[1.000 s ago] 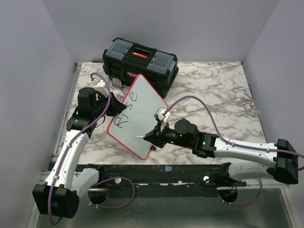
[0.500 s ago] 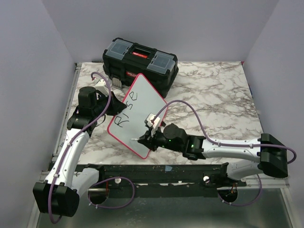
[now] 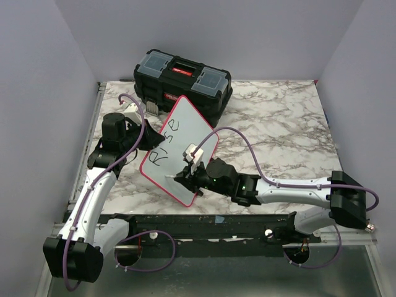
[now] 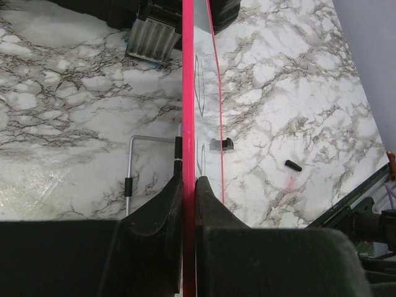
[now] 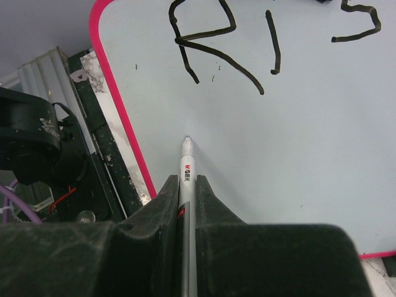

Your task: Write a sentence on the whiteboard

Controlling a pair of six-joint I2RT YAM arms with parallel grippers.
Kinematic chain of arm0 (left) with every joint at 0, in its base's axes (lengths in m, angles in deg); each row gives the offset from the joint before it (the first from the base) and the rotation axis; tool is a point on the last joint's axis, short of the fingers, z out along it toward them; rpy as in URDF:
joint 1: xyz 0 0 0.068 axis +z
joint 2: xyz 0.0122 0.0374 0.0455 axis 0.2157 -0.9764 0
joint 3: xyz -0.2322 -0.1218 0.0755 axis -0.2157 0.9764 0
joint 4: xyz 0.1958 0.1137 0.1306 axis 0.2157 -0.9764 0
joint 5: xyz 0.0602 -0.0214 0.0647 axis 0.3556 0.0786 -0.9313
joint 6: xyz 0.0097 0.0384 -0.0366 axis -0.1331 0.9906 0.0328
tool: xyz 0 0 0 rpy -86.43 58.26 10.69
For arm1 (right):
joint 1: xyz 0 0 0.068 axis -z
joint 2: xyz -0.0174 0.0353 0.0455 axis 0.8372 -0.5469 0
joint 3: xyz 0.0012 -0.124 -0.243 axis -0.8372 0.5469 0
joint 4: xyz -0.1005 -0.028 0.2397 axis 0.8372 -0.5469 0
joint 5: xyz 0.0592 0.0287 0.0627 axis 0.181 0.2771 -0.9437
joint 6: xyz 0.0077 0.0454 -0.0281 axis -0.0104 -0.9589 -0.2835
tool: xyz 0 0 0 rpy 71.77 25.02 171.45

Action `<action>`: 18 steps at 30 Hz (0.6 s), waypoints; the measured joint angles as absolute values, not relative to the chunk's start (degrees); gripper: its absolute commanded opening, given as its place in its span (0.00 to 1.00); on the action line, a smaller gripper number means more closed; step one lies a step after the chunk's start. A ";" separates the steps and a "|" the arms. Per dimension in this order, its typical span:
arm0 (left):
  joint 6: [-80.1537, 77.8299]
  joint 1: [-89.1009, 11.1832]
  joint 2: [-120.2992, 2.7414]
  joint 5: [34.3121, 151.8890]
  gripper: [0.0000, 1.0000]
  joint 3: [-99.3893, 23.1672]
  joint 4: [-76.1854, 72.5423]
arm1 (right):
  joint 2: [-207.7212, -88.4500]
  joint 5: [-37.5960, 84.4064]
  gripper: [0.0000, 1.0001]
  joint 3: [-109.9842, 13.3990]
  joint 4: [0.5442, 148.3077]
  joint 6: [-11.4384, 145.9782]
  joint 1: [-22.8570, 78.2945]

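Whiteboard [image 3: 179, 151] stands tilted over the marbled surface [image 3: 278, 124], its rim pinched by the left fingers [image 4: 162, 207]. Right fingers [image 5: 162, 201] pinch a marker [image 5: 187, 167], tip below the letters [image 3: 166, 143]. Toolbox [image 3: 182, 77] behind; lavender walls [image 3: 216, 31].

In the right wrist view the top edge cut off the letters [image 5: 273, 43] past the S, and the pen [image 5: 187, 158] disappeared between the right gripper's [image 5: 186, 180] fingers. From the left wrist the whiteboard [image 4: 188, 93] showed edge-on, its face unreadable. Overhead it hid part of the toolbox [image 3: 182, 77] front.
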State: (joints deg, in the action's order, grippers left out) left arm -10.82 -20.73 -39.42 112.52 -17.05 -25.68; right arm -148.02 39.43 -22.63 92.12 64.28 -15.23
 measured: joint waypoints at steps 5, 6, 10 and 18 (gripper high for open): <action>-10.79 -20.73 -39.42 112.43 0.00 -17.05 -25.68 | -148.26 39.38 0.01 -22.81 92.10 64.28 -15.23; -10.79 -20.73 -39.42 112.43 0.00 -17.05 -25.68 | -148.30 39.36 0.01 -22.81 92.10 64.28 -15.23; -10.77 -20.73 -39.42 112.32 0.00 -17.05 -25.71 | -148.43 39.30 0.01 -22.85 92.12 64.26 -15.40; -10.73 -20.73 -39.45 111.91 0.00 -17.05 -25.86 | -148.87 39.14 0.01 -22.85 92.32 64.26 -17.28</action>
